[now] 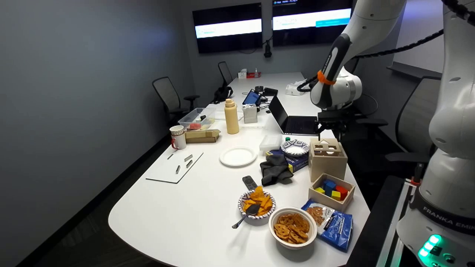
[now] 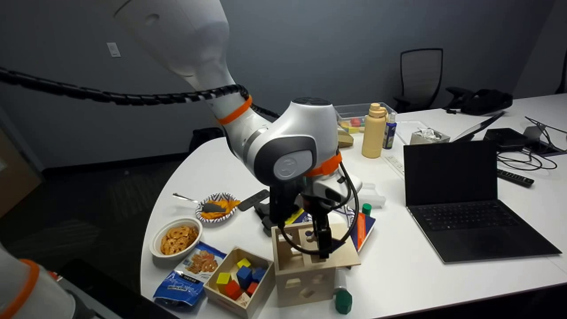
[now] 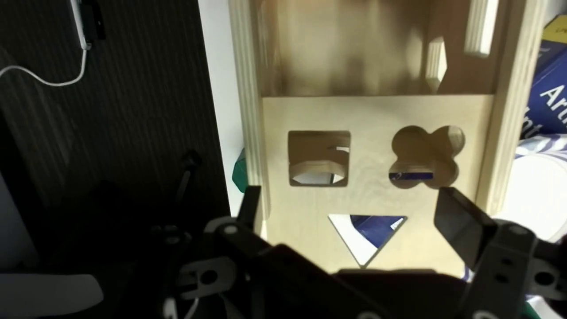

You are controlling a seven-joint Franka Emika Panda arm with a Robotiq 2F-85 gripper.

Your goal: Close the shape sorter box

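The shape sorter box [image 1: 326,168] is a pale wooden cube near the table edge; it also shows in an exterior view [image 2: 305,285]. Its sliding lid [image 3: 372,113] has a square, a clover and a triangle hole. The lid is partly slid out: the box interior shows on one side, and the lid juts past the opposite wall [image 2: 347,254]. My gripper [image 3: 350,199] is open over the jutting end, one finger near each side edge of the lid. It is at the box top in both exterior views [image 1: 330,134] [image 2: 323,250]. Whether the fingers touch the lid is unclear.
A wooden tray [image 2: 226,303] of coloured blocks stands beside the box. A blue snack bag [image 1: 336,230] and snack bowls [image 1: 293,243] lie beyond it. A blue book box [image 1: 298,163], a patterned bowl [image 1: 295,150], a green-capped item [image 2: 343,301] and a laptop [image 2: 478,230] are nearby.
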